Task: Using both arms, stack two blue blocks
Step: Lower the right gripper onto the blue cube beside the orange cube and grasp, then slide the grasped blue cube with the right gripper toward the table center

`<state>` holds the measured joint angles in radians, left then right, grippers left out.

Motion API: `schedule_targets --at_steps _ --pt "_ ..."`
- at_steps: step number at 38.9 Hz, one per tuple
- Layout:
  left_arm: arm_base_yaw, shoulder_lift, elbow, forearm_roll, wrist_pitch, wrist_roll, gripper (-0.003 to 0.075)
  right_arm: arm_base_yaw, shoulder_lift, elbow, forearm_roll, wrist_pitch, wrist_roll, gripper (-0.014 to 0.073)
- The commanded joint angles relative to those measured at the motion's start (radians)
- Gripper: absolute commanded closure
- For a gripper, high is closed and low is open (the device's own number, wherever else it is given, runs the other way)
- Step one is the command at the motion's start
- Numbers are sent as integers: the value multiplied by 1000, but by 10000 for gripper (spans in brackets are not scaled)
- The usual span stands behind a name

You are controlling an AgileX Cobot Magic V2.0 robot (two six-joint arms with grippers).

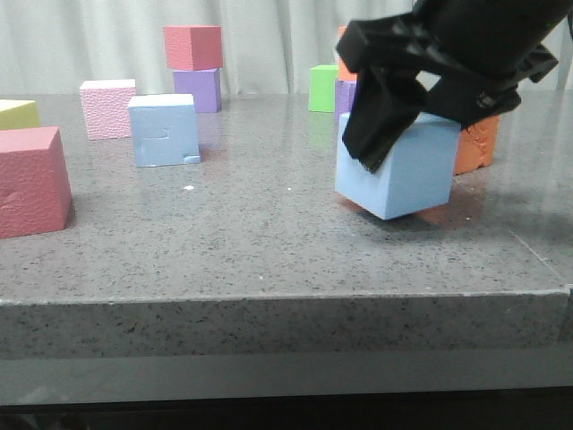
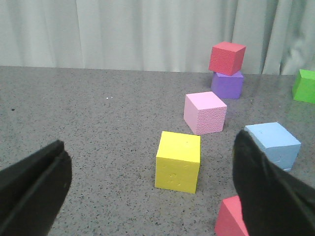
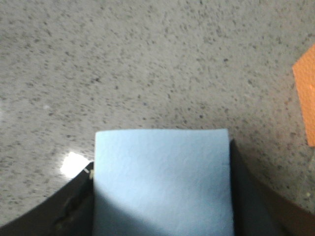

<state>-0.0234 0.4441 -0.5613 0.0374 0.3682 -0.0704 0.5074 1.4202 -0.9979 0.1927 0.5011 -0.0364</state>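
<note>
My right gripper [image 1: 394, 134] is clamped on a blue block [image 1: 407, 170] tilted on one edge at the table's three o'clock, an orange cube [image 1: 476, 143] just behind; my left gripper [image 2: 152, 187] gapes wide, holding nothing. The other blue block [image 1: 164, 130], grooved, sits at ten o'clock with bare speckled stone table [image 1: 269, 233] between. No readable writing.

- The right gripper [image 1: 394, 134] is matte black and blocky, with angular housing and a broad tapered finger.
- The left gripper [image 2: 152, 191] shows two dark, wedge-shaped fingers [image 2: 268, 189].
</note>
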Motion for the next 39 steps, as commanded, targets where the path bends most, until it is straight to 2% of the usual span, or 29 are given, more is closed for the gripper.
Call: schedule_targets --at_steps 1,8,15,30,32,39 --pt "2 13 -37 -2 -78 -7 83 43 -47 -36 12 -70 -6 263" --pt "2 13 -37 -2 -78 -7 84 157 -46 -41 12 -150 -6 263" --pt "2 13 -37 -2 -78 -7 84 239 -9 -78 12 -164 -6 263" --pt "2 13 -37 -2 -78 -7 83 254 93 -127 12 -148 -6 256" --pt "2 13 -37 -2 -78 -7 84 254 93 -127 12 -146 -6 213" --pt "2 13 -37 -2 -78 -7 84 254 93 -127 12 -139 -6 -65"
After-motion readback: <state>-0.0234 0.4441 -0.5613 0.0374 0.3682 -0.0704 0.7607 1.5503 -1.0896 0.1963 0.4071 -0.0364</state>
